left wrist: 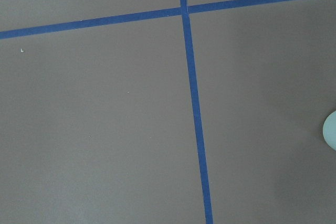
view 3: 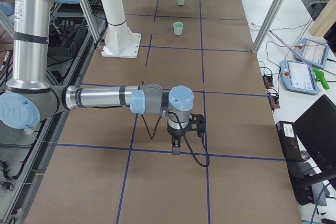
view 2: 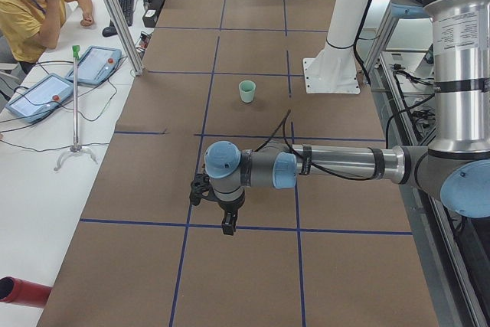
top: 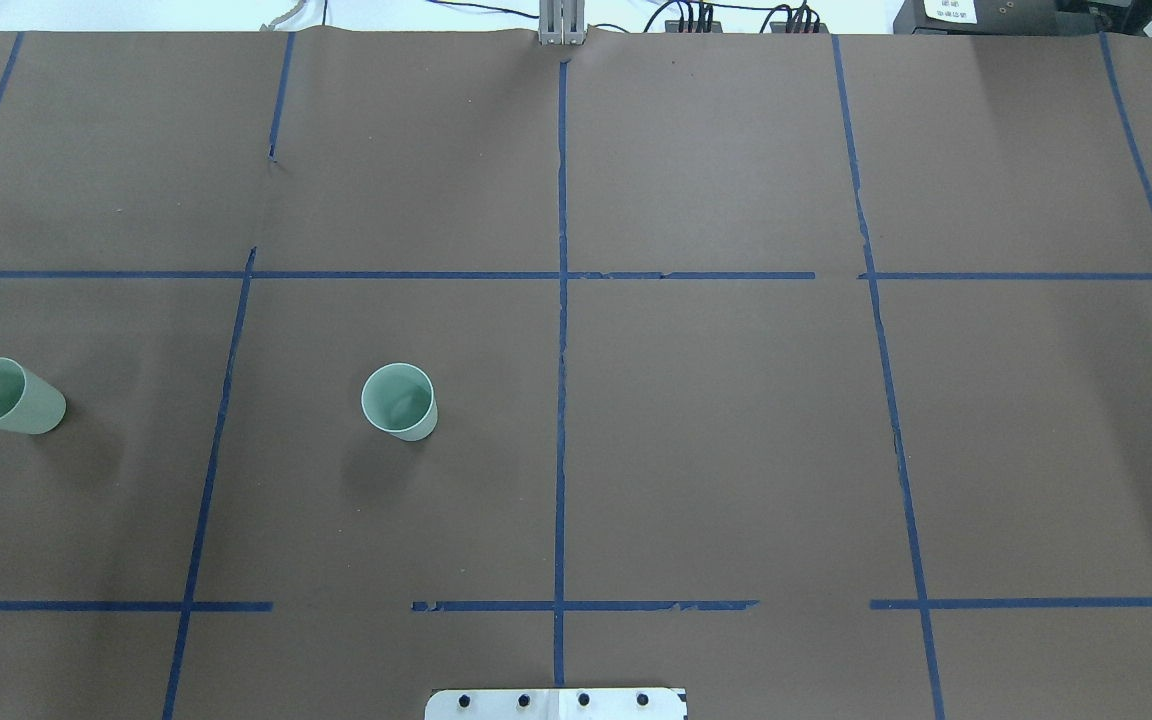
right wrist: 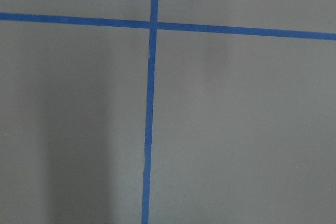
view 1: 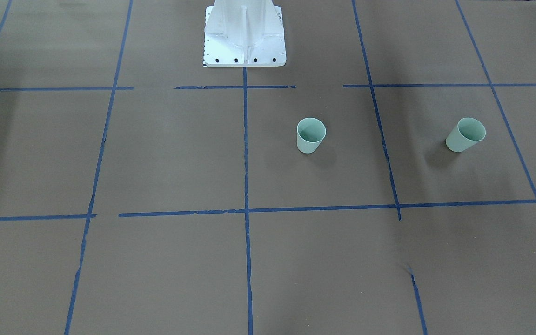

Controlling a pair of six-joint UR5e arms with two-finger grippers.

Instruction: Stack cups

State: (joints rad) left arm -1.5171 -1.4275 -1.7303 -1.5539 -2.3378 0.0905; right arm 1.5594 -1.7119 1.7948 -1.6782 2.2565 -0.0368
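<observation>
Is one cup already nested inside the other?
No: the centre cup and the edge cup stand clearly apart, each mouth up with nothing inside it.

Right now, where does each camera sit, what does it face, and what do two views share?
Front-facing: across the table, facing the robot; mount base, centre cup, outer cup.
Overhead: behind the robot, looking down; mount base.
Exterior left: table's left end, looking along; left arm, left gripper.
Exterior right: table's right end; right arm, right gripper.
Left wrist: straight down at tape; no body.
Right wrist: likewise; no body.
Shared: front-facing and overhead show both cups.
</observation>
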